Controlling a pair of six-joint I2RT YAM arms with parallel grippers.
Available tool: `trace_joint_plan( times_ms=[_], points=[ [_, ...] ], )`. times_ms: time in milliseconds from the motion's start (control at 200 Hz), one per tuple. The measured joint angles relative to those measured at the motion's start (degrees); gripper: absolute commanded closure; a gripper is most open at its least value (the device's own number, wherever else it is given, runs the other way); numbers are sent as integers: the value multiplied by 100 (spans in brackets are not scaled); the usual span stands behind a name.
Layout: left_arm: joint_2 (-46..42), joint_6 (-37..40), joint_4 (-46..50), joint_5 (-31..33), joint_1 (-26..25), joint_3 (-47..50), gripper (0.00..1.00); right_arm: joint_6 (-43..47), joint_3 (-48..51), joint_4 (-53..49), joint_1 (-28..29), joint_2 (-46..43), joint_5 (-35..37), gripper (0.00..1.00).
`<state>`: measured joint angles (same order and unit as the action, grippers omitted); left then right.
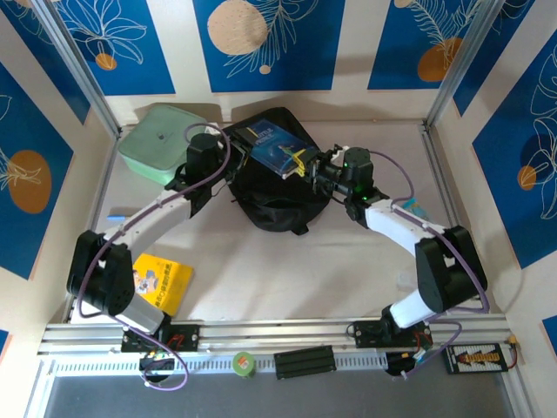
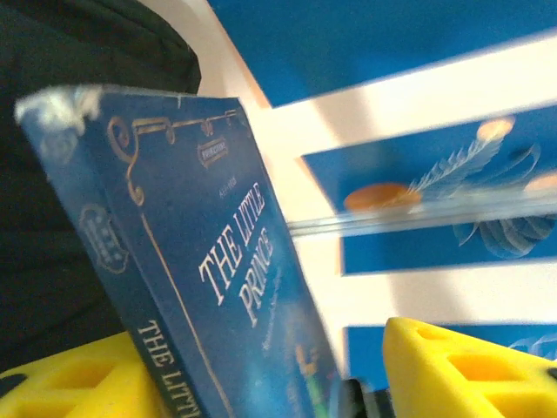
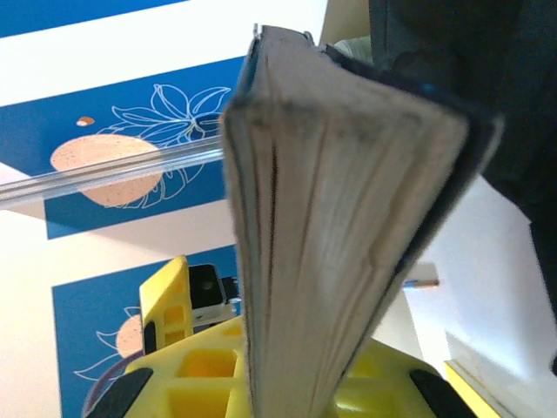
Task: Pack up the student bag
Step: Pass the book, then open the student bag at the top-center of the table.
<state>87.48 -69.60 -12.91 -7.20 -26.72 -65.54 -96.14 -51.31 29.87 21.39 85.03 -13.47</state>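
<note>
A blue book, "The Little Prince" [image 1: 277,148], is held in the air over the student bag [image 1: 278,205], a black backpack at the back middle of the table. My right gripper [image 1: 306,165] grips the book's right end; in the right wrist view its yellow fingers [image 3: 200,374] press both sides of the page block [image 3: 331,218], with the bag [image 3: 487,70] behind. My left gripper [image 1: 231,146] is at the book's left end. In the left wrist view the cover [image 2: 200,261] leans on one finger [image 2: 78,383] while the other finger [image 2: 461,374] stands apart from it.
A mint-green lidded box [image 1: 161,144] sits at the back left, close behind my left wrist. A yellow book [image 1: 161,283] lies near the left arm's base. A green tape roll [image 1: 244,363] rests on the front rail. Walls close in on three sides.
</note>
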Motion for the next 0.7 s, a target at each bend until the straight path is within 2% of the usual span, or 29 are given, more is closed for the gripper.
trace_joint_plan(
  times_ms=[55, 335, 530, 700],
  points=[
    [-17, 518, 527, -149, -20, -234, 19, 205, 0, -402, -103, -232, -15, 92],
    [-20, 3117, 2564, -483, -398, -994, 3, 1263, 175, -2293, -857, -1340, -39, 91],
    [210, 5104, 3659, -682, -802, -1493, 4, 2024, 245, -3598, -1499, -2098, 22, 91],
    [826, 6907, 4723, -776, -1261, -2343, 8, 2479, 302, -4406, -2107, -2610, 46, 91]
  ],
)
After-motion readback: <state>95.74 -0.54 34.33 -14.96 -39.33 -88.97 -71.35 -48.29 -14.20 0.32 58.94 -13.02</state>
